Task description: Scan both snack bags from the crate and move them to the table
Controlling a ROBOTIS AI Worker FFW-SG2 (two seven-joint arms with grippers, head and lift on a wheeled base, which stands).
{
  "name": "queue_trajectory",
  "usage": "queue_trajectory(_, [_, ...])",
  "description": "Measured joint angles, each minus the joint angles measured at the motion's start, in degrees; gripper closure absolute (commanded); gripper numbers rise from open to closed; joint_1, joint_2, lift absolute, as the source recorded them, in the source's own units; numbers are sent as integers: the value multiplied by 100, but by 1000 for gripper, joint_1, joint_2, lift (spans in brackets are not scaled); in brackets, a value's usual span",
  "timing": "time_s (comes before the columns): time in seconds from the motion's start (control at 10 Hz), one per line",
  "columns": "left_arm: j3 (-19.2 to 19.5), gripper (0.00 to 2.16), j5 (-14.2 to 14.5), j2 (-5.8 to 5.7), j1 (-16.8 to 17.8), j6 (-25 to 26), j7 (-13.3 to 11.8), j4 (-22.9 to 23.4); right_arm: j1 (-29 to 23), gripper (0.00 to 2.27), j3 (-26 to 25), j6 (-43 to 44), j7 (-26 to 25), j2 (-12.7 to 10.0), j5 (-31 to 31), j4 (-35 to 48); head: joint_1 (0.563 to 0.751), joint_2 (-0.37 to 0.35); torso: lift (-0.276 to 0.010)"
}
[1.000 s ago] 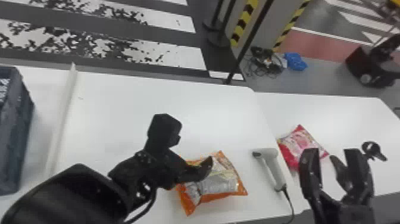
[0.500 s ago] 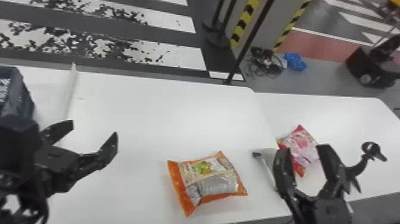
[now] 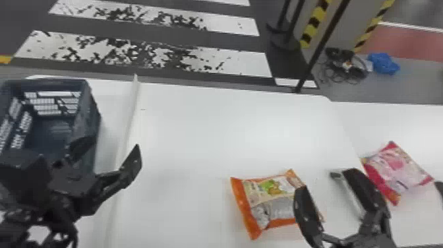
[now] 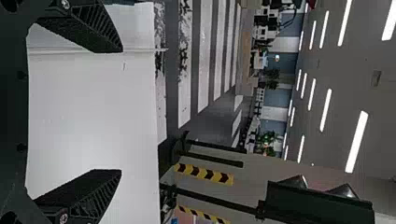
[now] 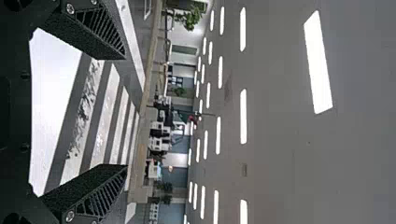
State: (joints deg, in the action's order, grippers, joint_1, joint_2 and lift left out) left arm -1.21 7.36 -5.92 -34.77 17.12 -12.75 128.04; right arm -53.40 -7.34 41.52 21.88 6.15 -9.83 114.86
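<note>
In the head view my left gripper [image 3: 110, 146] is open, just in front of the blue crate [image 3: 92, 132] and partly over its near side. Its two fingers stand apart in the left wrist view, where the gripper [image 4: 121, 112] holds nothing. My right gripper [image 3: 329, 184] is open at the near right, one finger covering part of the orange snack bag [image 3: 270, 201], the other overlapping the scanner [image 3: 351, 194]. The right wrist view has this gripper [image 5: 126, 112] with nothing between its fingers. A pink snack bag [image 3: 395, 168] lies right of the scanner.
A raised white strip [image 3: 129, 122] runs along the white table [image 3: 211, 132] between crate and orange bag. Beyond the far edge stand a dark pole [image 3: 316, 56] and striped posts. A black fingertip-like part shows at the right edge.
My left gripper has moved left, away from the orange bag to the crate. My right gripper has shifted left toward the orange bag. The head view has turned left, bringing more of the crate into sight.
</note>
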Motion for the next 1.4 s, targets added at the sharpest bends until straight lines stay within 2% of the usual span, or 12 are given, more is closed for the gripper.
queue_trajectory(0.2, [-16,70,73,-36,8,-130,-65,-49,-140,107,141,-243,343,0,113,2,695,-75,-87])
queue_trajectory(0.4, [-112,70,115,-76,32,-292,-126,-107,-200,127,322,-846,674,0,63,-6,695,-53,-87])
queue_trajectory(0.5, [-159,70,115,-97,38,-310,-156,-137,-236,552,423,-914,765,0,-65,-13,695,-49,-87])
queue_trajectory(0.6, [-196,70,110,-119,40,-336,-169,-193,-208,1359,504,-1017,923,0,-162,-16,695,-39,-87])
queue_trajectory(0.7, [-223,73,107,-139,33,-399,-190,-267,-42,2061,564,-1516,1103,-6,-213,-15,695,-21,-87])
queue_trajectory(0.8, [-235,70,107,-144,7,-494,-225,-315,181,2240,608,-2197,1146,-17,-250,-2,695,-15,-87])
queue_trajectory(1.0, [-232,70,107,-152,-57,-612,-247,-337,667,2243,801,-3429,1143,-39,-168,25,695,26,-87])
queue_trajectory(1.1, [-218,70,107,-155,-78,-645,-261,-336,761,2243,913,-3716,1143,-55,-81,11,695,54,-87])
queue_trajectory(1.4, [-214,73,107,-155,-66,-679,-296,-368,780,2243,1006,-4182,1190,-48,111,-209,695,77,-87])
